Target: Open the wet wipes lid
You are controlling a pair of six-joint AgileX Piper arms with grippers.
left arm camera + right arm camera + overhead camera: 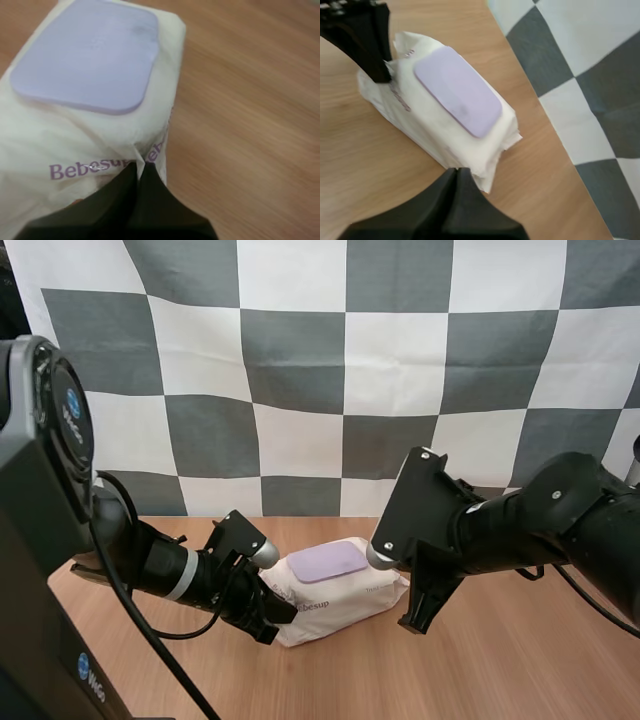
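Here, left gripper [137,169]: fingers closed into one wedge, tips pinching a fold of the wet wipes pack's wrapper at its near end.
Lid [87,55]: lavender, flat shut, just ahead of those tips.
Right gripper [456,173]: closed, empty, just beside the opposite corner, lid edge within reach.
Room: bare table [520,660] outside both grippers.

Pack: white soft-plastic pack of wet wipes [55,135], lying flat on the table, wrapper creased at its near edge.
Lid: pale lilac rounded-rectangle plastic lid [87,55], flat and closed on the pack's top face, beyond the lettering.
Lettering: purple "Bebesup" print [85,170], between lid and gripper.
Left gripper: black two-finger left gripper [137,167], fingers together as one dark wedge, tips pinching the wrapper crease.
Table: light brown wood-grain table [250,125], to the right of the pack in the picture.
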